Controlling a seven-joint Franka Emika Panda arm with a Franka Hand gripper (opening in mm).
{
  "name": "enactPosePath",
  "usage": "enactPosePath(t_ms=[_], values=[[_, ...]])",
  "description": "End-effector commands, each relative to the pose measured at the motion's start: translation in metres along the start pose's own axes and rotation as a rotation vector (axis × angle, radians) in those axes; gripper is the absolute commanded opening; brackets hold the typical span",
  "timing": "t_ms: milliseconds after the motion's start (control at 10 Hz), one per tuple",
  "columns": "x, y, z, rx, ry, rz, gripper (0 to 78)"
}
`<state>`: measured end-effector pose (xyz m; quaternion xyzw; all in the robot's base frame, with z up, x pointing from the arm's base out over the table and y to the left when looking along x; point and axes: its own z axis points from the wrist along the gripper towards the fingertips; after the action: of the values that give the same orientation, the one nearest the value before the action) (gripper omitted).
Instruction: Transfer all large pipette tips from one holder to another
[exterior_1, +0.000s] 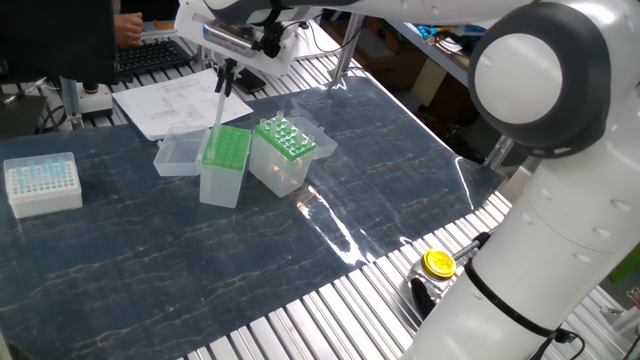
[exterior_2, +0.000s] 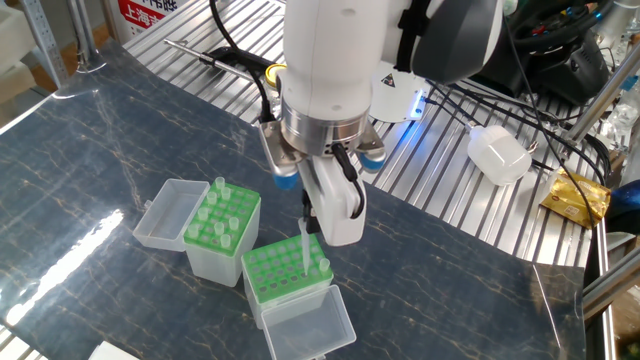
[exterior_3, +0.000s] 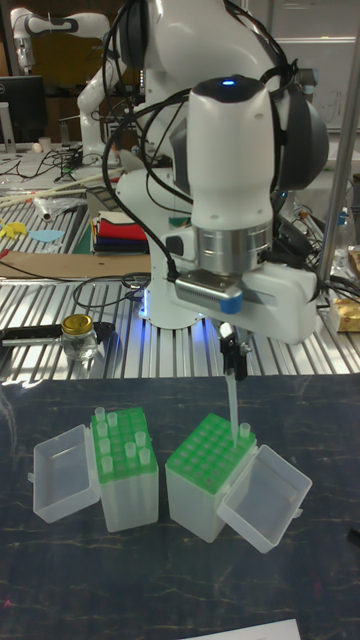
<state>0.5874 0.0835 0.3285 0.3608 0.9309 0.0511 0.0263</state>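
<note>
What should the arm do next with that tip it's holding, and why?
Probably ease straight down. The claw grips a large pipette tip upright over the emptier green rack, its point about at the holes, seemingly not seated yet.

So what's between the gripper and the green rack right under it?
Only the pipette tip the gripper holds, reaching down to the rack; tall fixed view.

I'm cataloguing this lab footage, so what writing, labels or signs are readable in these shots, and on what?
Red sign: white characters, cropped and too blurred to read.
Printed paper near the keyboard: text too small to read.
Nothing else legible on the boxes or the arm.
</note>
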Motion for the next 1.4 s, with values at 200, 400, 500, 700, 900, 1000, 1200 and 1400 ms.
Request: enactPosePath(t_ms=[200, 400, 500, 700, 900, 1000, 1200, 1400], values=[[-0.002, -0.001, 0.0, 0.001, 0.001, -0.014, 1.3], [-0.001, -0.002, -0.002, 0.003, 0.004, -0.016, 1.3], [0.001, -0.003, -0.001, 0.002, 0.003, -0.012, 1.3], [0.004, -0.005, 0.003, -0.001, -0.001, -0.007, 1.3], [0.003, -0.007, 0.007, -0.006, 0.0, -0.011, 1.3], [0.003, -0.007, 0.011, -0.017, 0.008, -0.007, 1.3], [0.005, -0.005, 0.017, -0.017, 0.003, -0.001, 1.3], [0.007, -0.005, 0.025, -0.018, -0.002, -0.008, 1.3]])
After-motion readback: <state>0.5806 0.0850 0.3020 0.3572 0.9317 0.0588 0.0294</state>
